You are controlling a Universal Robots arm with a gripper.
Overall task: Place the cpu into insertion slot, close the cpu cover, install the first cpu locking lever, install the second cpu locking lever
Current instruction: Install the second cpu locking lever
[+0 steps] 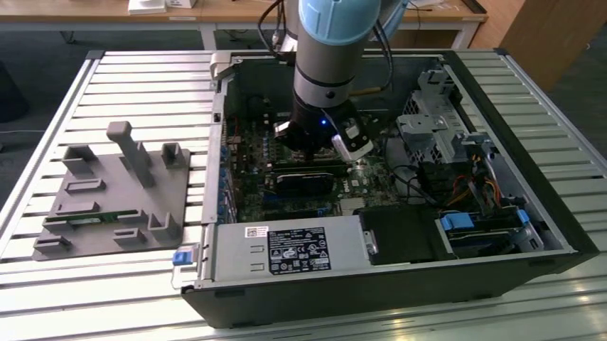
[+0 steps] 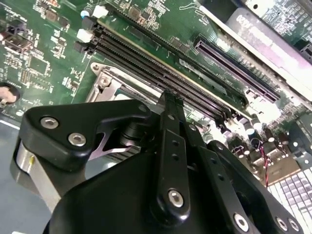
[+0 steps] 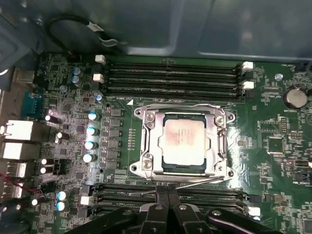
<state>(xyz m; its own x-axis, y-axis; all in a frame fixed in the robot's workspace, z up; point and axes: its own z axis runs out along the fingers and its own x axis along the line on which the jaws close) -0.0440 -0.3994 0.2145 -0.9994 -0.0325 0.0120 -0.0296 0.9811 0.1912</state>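
Observation:
The cpu (image 3: pixel 184 142), a silver-grey square, lies in the insertion slot (image 3: pixel 168 169) on the green board. The cpu cover (image 3: pixel 147 141), a silvery frame, lies flat around the cpu's edges. A thin wire lever (image 3: pixel 202 181) runs along the socket side nearest my fingers. My gripper (image 3: pixel 168 191) is shut, with its black fingertips just beside that side of the socket, over the memory slots. In the second wrist view the gripper (image 2: pixel 170 97) points down at the board beside a socket corner (image 2: pixel 109 78). In the exterior view the gripper (image 1: pixel 318 153) is low inside the open computer case (image 1: pixel 379 284).
Black memory slots (image 3: pixel 170 73) flank the socket on two sides. Upright capacitors (image 3: pixel 90 144) and metal rear ports (image 3: pixel 19 141) stand to one side, and a coin battery (image 3: pixel 295 97) lies opposite. A grey fixture (image 1: pixel 114 192) stands on the slatted table; the drive cage (image 1: pixel 436 121) and power supply (image 1: pixel 284 249) crowd the case.

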